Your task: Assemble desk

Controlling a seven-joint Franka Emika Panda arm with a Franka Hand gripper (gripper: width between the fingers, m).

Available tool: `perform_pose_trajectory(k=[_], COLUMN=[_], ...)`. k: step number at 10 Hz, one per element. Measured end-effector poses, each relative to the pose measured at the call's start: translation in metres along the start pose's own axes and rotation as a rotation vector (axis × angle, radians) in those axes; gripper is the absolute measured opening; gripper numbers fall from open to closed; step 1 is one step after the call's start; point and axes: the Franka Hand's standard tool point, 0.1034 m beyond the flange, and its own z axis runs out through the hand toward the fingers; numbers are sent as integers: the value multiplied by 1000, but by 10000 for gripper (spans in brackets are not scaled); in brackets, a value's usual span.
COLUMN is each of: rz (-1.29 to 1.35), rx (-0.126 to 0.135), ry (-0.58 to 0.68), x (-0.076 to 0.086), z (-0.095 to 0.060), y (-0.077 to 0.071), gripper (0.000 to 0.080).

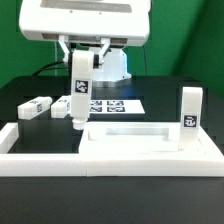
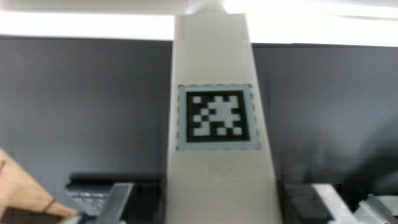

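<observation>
Desk leg [image 1: 79,90], tagged, upright: clamped between fingers [image 1: 99,54], lower end near desk top [image 1: 140,152] corner; second leg [image 1: 191,108] upright at opposite end.

The exterior view's upper edge cuts off the white housing of the arm [image 1: 85,20]. The leg [image 1: 79,95] in the pincer [image 1: 84,62] hides a strip of the marker board [image 1: 112,104], and you cannot tell whether its lower end touches the desk top [image 1: 150,140] or stands just beside it. Its tag [image 1: 80,88] is too small for you to read. In the wrist view the leg [image 2: 217,60] runs past the picture at both ends, its tag [image 2: 217,113] is clear, and a brownish patch [image 2: 22,190] at the edge is cut off beyond naming.
</observation>
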Motion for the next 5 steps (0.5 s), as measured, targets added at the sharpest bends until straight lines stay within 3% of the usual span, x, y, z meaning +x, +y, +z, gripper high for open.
perform_pose_trajectory(k=[2,5], rz=[-20,4], rx=[2,31], ry=[47,63], x=[-1,-3], z=[4,15], y=[4,-12], gripper=[290,290])
